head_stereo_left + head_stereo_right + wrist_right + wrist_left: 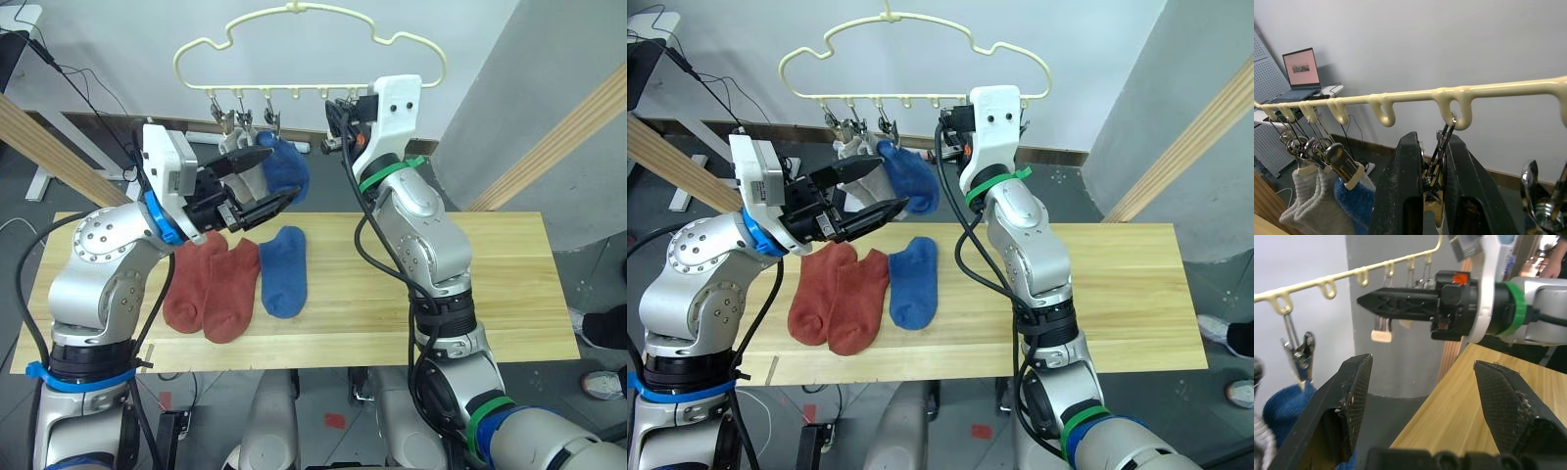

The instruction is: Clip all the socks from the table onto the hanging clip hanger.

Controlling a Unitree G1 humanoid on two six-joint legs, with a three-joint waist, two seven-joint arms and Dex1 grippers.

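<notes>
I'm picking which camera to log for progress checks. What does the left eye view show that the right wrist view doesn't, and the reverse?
Left eye view alone: the table with two red socks and one blue sock lying flat, and the open left gripper holding nothing.

Right wrist view alone: the right gripper pinching a metal clip on the hanger bar, and a laptop behind.

Both: the yellow hanger, with grey socks and a blue sock clipped on.
</notes>
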